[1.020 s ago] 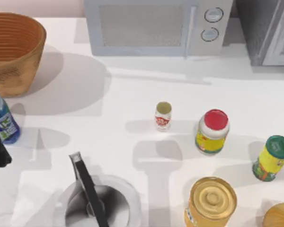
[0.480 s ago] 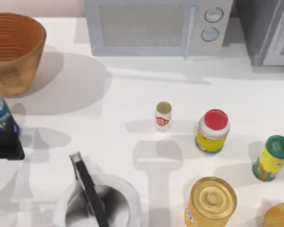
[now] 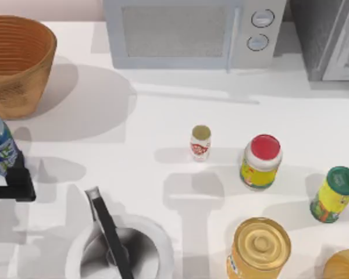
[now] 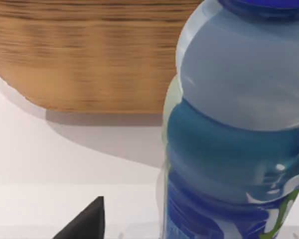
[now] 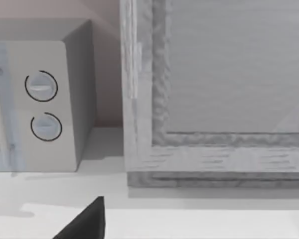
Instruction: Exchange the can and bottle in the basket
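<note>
Left gripper (image 3: 14,180) at table's left edge, open beside bottle (image 3: 0,145). Bottle's long axis near vertical, blue cap up, slightly tilted. Left wrist view: bottle (image 4: 229,139) close up, basket (image 4: 89,55) wall behind it. Top view adds can (image 3: 200,142) upright mid-table, well apart from basket (image 3: 17,58) at far left corner. Right gripper: fingertip (image 5: 84,221) visible, state cannot tell; faces microwave (image 5: 40,99).
</note>
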